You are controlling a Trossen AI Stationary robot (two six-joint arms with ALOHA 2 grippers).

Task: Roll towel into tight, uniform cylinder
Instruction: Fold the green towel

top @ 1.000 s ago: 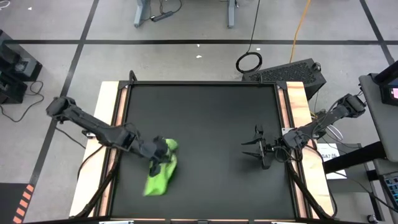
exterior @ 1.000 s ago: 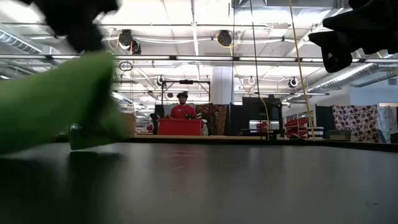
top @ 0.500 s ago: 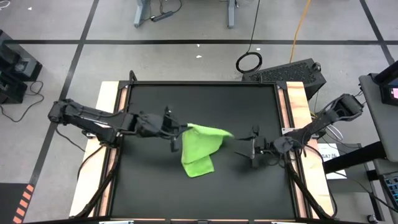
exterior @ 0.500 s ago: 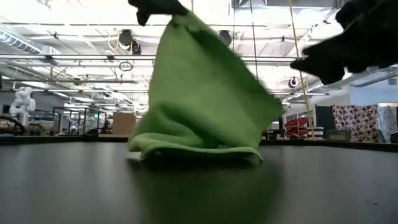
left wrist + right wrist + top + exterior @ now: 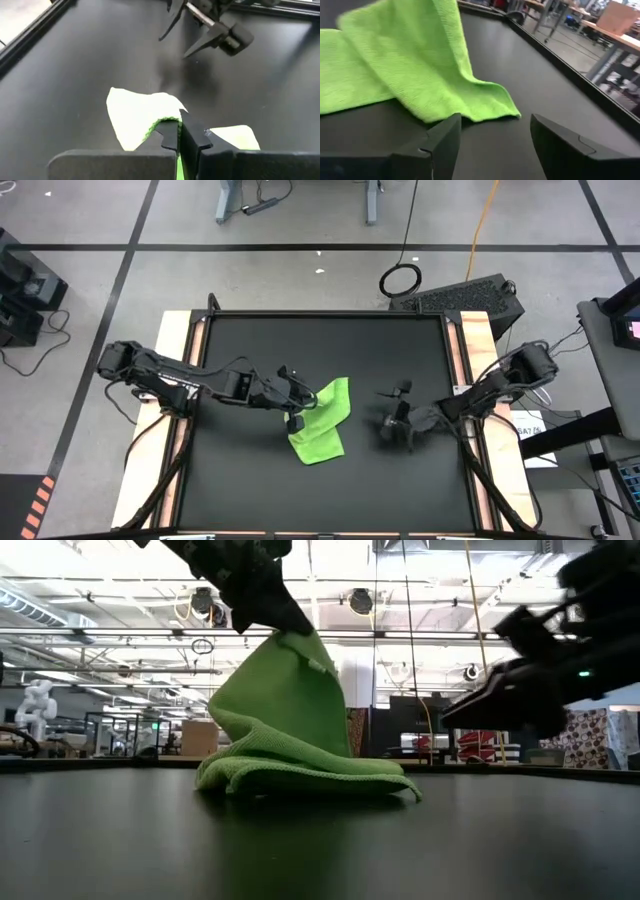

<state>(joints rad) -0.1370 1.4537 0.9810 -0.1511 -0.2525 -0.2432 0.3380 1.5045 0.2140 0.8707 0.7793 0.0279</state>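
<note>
High view shows the left gripper (image 5: 297, 402) closed on the towel's (image 5: 322, 423) raised corner, the rest heaped on the black mat (image 5: 320, 345); the right gripper (image 5: 398, 410) stands open just beside it

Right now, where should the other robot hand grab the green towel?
Probably the loose corner of the towel lying flat on the black mat. The open right gripper faces it from the right; the left gripper holds the top pinched, so the towel's near edge drapes low and free.
</note>
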